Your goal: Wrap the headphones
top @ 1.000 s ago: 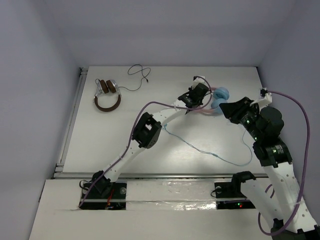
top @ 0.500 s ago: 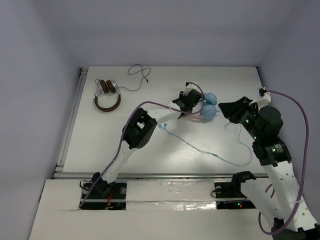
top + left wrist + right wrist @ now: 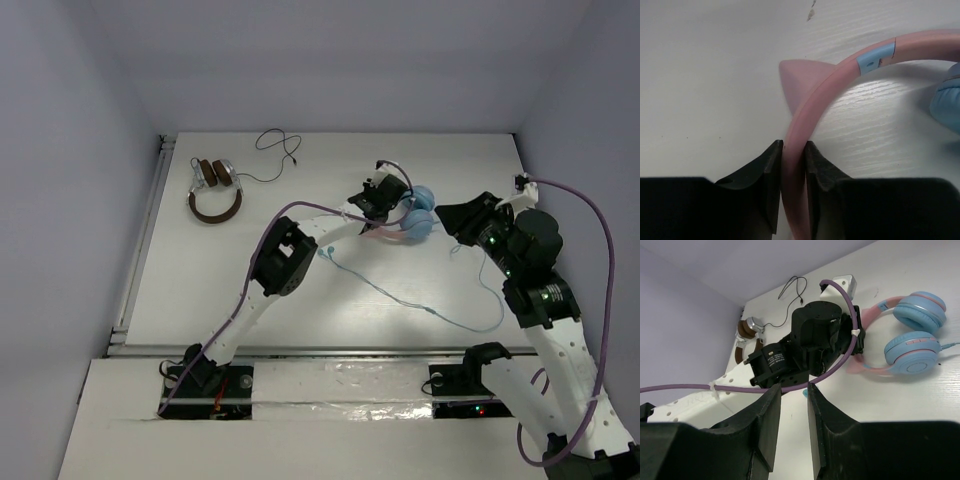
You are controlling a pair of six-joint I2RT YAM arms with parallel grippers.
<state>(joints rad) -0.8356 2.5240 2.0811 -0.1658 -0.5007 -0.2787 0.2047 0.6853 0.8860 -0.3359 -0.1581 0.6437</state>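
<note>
The headphones (image 3: 419,221) lie on the white table at centre right, with a pink cat-ear headband (image 3: 840,75) and light-blue ear cups (image 3: 912,357). My left gripper (image 3: 384,208) is shut on the headband just below one pink ear, and the band is pinched between its black fingers (image 3: 817,170). The thin light-blue cable (image 3: 420,308) trails loose over the table from left of the gripper to the right. My right gripper (image 3: 452,216) hovers just right of the ear cups. It is open a little and empty (image 3: 794,390).
Brown headphones (image 3: 213,190) with a black cable (image 3: 275,140) lie at the far left of the table. They also show in the right wrist view (image 3: 747,330). Purple cables hang along both arms. The table's metal rail (image 3: 140,250) runs down the left side.
My left gripper has pulled the headphones a little left and nearer, then held still. The cable's left end has stayed in place. The right arm has barely moved.
</note>
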